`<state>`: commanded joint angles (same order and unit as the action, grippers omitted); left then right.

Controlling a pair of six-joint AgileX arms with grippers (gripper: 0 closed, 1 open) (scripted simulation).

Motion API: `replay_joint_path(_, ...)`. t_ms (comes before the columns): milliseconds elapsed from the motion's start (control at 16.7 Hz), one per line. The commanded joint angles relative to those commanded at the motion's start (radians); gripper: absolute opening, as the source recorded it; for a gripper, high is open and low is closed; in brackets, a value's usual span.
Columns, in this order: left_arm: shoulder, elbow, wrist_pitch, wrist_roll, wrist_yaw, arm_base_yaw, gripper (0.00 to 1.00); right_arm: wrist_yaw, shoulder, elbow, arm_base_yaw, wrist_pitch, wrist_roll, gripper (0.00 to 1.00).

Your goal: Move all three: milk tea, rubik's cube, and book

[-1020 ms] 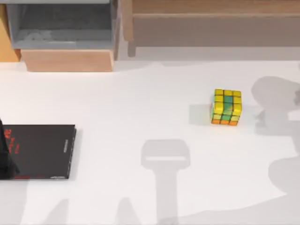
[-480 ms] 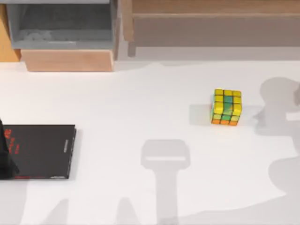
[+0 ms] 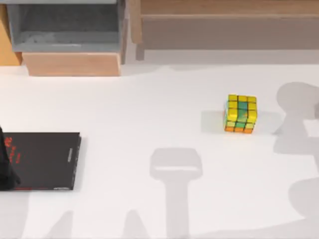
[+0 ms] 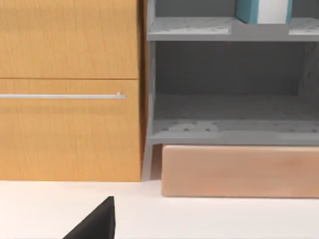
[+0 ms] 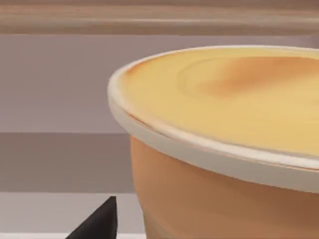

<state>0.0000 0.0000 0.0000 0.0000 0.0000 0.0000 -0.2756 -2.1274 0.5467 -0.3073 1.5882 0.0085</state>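
A white counter [image 3: 149, 124] seen from above, with a grey shelf [image 3: 65, 30] at eleven o'clock and a low wooden rack [image 3: 224, 25] from twelve to two o'clock. The cube [image 3: 240, 113], yellow with green and orange tiles, sits alone on the counter at about three o'clock of centre, untouched. A thin black book [image 3: 42, 160] with red lettering lies flat at nine o'clock, with a dark part of the left arm [image 3: 6, 169] over its outer edge; that arm looks idle, and I cannot tell how its pincer stands. The left wrist view faces the shelf beside an orange cabinet [image 4: 70, 89], and on the shelf's upper tier stands a teal and white box. The right wrist view is pressed close to the milk tea [image 5: 224, 139], a tan cup with a pale rim and a creamy top. The cup is probably held in the right pincer, though only one of the fingers is in sight, so I cannot tell how wide they are. Judging the risks: if the cup is being carried, a tilt or a loose grip could drop it, and a low path might knock the cube out of place before its turn.
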Motion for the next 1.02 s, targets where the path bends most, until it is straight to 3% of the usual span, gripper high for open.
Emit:
replay_joint_path(480,0.000,0.000,0.000,0.000,0.000,0.000,1.00,-0.008,0.025,-0.035,-0.004,0.009,0.001,1.00)
replay_joint_path(1020,0.000,0.000,0.000,0.000,0.000,0.000,1.00,-0.031,0.314,-0.105,-0.024,-0.207,0.003,1.00)
